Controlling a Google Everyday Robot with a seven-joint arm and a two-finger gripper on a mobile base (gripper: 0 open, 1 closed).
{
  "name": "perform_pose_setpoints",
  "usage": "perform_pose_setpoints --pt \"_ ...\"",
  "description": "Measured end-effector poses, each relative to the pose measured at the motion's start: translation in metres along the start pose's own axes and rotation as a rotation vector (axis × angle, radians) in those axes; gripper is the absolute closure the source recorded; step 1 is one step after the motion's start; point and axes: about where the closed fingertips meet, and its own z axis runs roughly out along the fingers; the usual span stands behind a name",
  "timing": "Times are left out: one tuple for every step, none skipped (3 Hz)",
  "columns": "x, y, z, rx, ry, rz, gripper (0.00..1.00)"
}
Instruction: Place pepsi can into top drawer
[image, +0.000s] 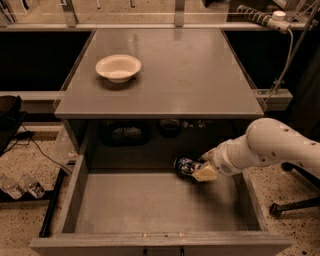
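The pepsi can (183, 164), dark blue with white markings, lies on its side in my gripper (199, 167), which is shut on it. The gripper reaches in from the right on a white arm (272, 147) and holds the can low over the back right part of the top drawer (155, 202). The drawer is pulled out wide, with a flat grey floor and low walls. I cannot tell whether the can touches the floor.
A cream-white bowl (118, 67) sits on the grey tabletop (185, 75) at the back left. Dark items lie on a shelf behind the drawer (125, 134). Cables and plastic cups (20, 186) lie on the speckled floor at the left.
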Motion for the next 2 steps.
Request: perform_pose_setpoints --pt "0.0007 -0.0005 0.0019 -0.002 0.001 0.005 0.81" --pt "0.0007 -0.0005 0.0019 -0.002 0.001 0.005 0.58"
